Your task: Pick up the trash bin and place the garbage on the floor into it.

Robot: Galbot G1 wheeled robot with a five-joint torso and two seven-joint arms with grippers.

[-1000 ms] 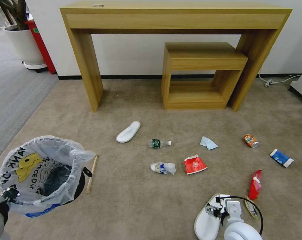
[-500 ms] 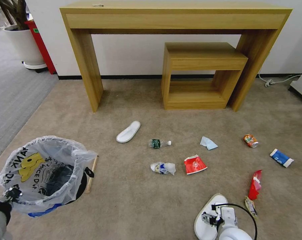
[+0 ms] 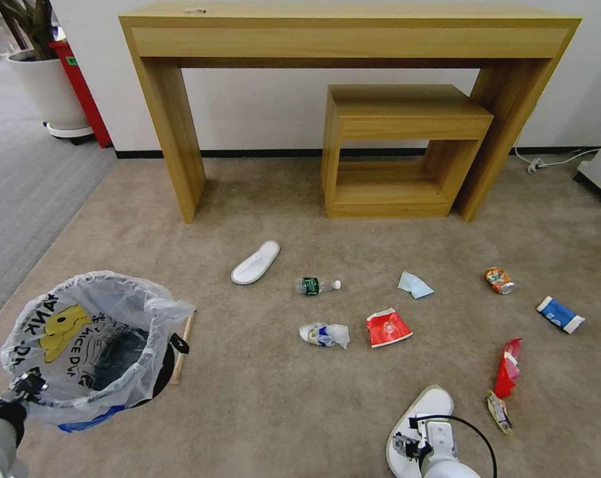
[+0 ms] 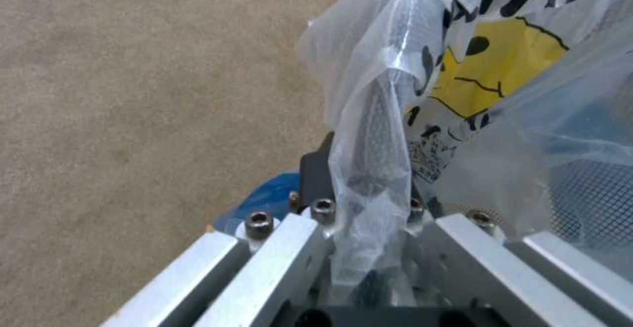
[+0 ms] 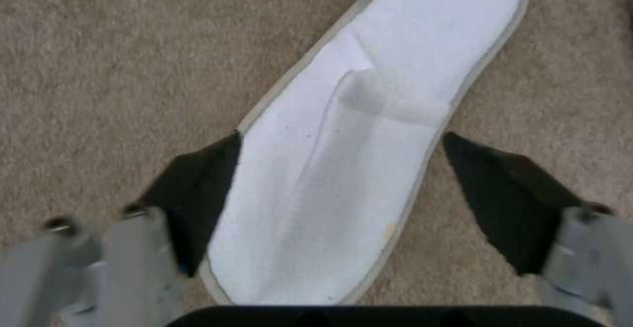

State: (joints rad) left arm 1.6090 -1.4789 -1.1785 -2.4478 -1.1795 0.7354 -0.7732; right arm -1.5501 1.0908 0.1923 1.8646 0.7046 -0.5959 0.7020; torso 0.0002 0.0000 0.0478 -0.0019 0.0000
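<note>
- Right gripper [image 5: 339,183] hangs low over a white slipper [image 5: 369,134] at the near edge of the carpet, fingers [image 5: 198,188] spread wide, one on each side of the slipper and not touching it
- From the head view that same slipper [image 3: 416,421] lies just in front of the robot, with the right gripper [image 3: 406,446] over its near end
- Left gripper [image 4: 369,248] is pinched on the rim of the trash bin [image 3: 91,345], the crinkly plastic bag [image 4: 376,134] caught between its fingers
- From the head view the left gripper [image 3: 22,387] sits at the bin's near rim, on the robot's left; whether the bin rests on the floor [image 3: 260,392] or is raised off it I cannot tell
- Wooden stick [image 3: 182,348] lies on the floor right against the bin's right side, partly hidden by the bag
- Second white slipper [image 3: 255,262] lies farther out, toward the wooden counter [image 3: 353,36]
- Near it, a small plastic bottle [image 3: 317,285], and closer in a crushed bottle [image 3: 323,334] beside a red wrapper [image 3: 388,327]
- Pale-blue tissue [image 3: 414,284] lies to the right of the small bottle
- Orange can [image 3: 499,279] and blue-white packet [image 3: 560,314] sit well off on the right
- Another red wrapper [image 3: 508,368] lies near the right gripper, with a small flat scrap [image 3: 499,411] just below it
</note>
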